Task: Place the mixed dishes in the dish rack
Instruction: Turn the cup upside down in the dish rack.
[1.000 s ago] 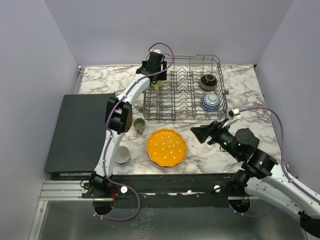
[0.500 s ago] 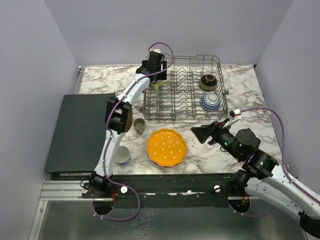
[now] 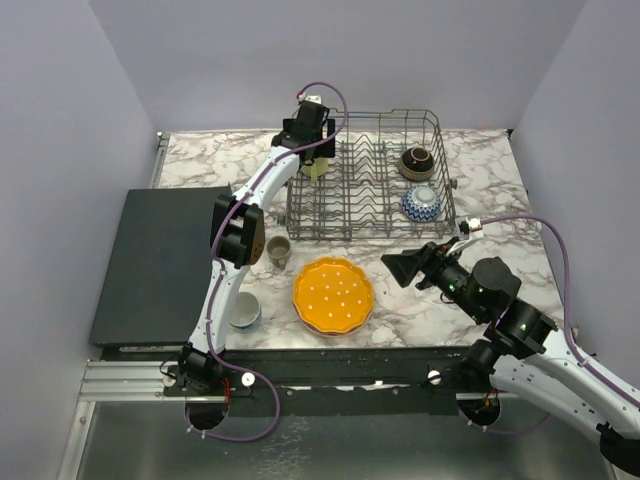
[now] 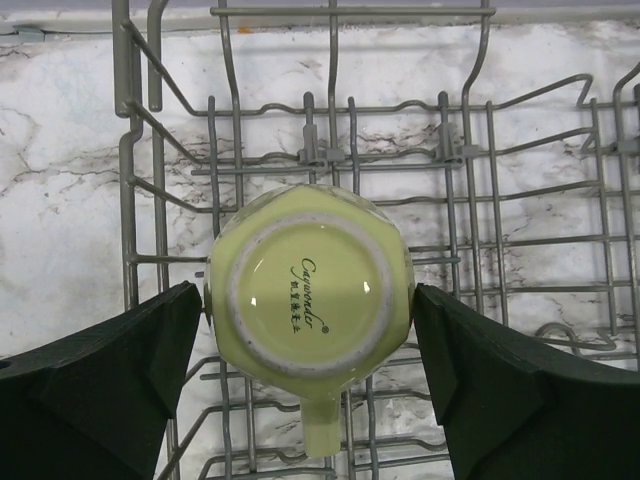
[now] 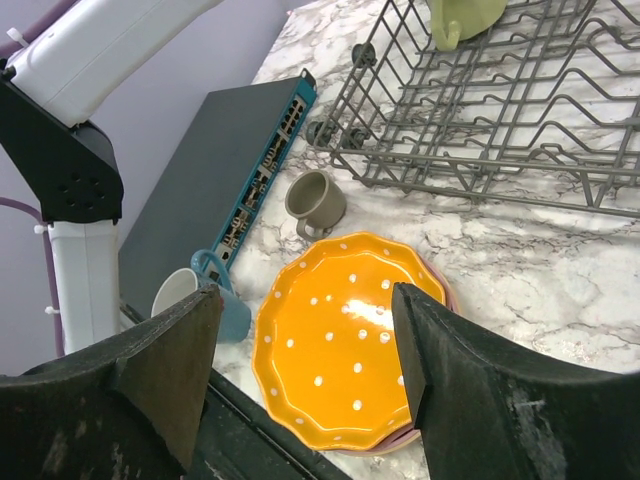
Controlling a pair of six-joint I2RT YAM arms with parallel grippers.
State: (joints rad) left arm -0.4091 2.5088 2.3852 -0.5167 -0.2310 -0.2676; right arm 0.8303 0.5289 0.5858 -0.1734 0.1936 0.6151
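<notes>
My left fingers (image 4: 130,370) have just widened off the yellow-green mug (image 4: 310,295). It now sits upside down on the tines at the far-left corner of the dish rack (image 3: 350,190), so I judge it loaded, like the brown bowl (image 3: 416,162) and the blue-patterned bowl (image 3: 421,203) at the rack's right end. My right fingers (image 5: 160,370), spread and holding nothing, have stayed still near the orange dotted plate (image 5: 345,335), which still waits outside the rack with the grey cup (image 3: 278,249) and the blue mug (image 3: 243,311). The bench (image 3: 200,160) is grey-veined white marble with a dark mat (image 3: 155,260) at its left, shut in by plain lilac walls.
</notes>
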